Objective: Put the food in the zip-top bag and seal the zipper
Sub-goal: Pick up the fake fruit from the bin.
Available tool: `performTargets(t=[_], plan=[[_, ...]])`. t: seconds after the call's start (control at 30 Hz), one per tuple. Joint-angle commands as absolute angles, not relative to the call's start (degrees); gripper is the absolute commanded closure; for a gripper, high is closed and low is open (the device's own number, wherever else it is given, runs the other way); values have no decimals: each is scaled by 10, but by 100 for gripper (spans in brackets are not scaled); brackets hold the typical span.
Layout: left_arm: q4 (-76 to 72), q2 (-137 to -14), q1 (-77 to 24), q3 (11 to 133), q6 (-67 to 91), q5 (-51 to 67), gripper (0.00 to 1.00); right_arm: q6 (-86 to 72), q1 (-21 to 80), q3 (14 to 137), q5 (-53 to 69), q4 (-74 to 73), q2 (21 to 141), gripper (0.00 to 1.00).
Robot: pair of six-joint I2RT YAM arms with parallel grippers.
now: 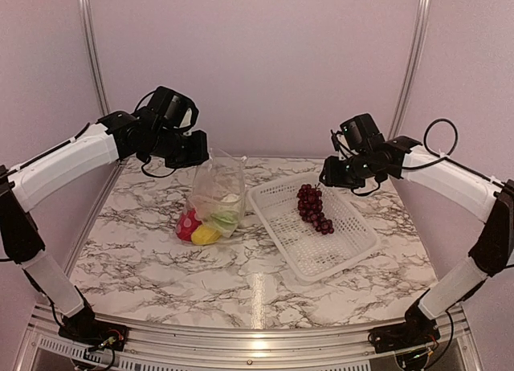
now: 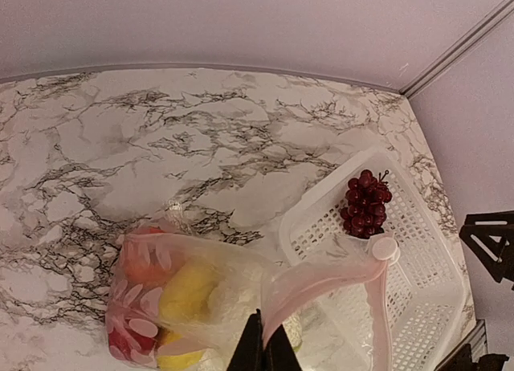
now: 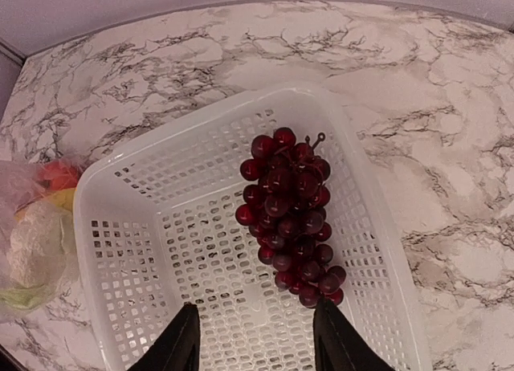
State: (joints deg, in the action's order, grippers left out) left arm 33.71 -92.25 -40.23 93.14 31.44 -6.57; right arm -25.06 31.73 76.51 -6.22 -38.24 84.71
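Observation:
My left gripper point(image 1: 195, 150) is shut on the top edge of the clear zip-top bag point(image 1: 217, 196) and holds it upright at the table's back middle. In the left wrist view the shut gripper point(image 2: 263, 347) pinches the whitish zipper strip point(image 2: 337, 276), which curves to its round slider point(image 2: 384, 248). Yellow pieces point(image 2: 186, 293), red and orange pieces point(image 2: 132, 283) and a white piece lie inside the bag. The dark purple grape bunch point(image 1: 313, 208) lies in the white basket point(image 1: 337, 246). My right gripper point(image 1: 328, 178) is open above the basket; it hangs open near the grapes point(image 3: 289, 202) in the right wrist view point(image 3: 254, 339).
The white latticed basket point(image 3: 161, 250) stands right of the bag, touching or nearly touching it. Walls rise along the table's back and sides, with metal posts in the back corners.

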Motion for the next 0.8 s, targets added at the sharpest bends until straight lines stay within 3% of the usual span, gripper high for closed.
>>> performTargets(t=[0.0, 0.77], plan=[[361, -930, -400, 936, 309, -64, 100, -255, 272, 796, -13, -355, 890, 57], [361, -893, -401, 905, 295, -89, 100, -254, 238, 855, 7, -289, 1041, 64]])
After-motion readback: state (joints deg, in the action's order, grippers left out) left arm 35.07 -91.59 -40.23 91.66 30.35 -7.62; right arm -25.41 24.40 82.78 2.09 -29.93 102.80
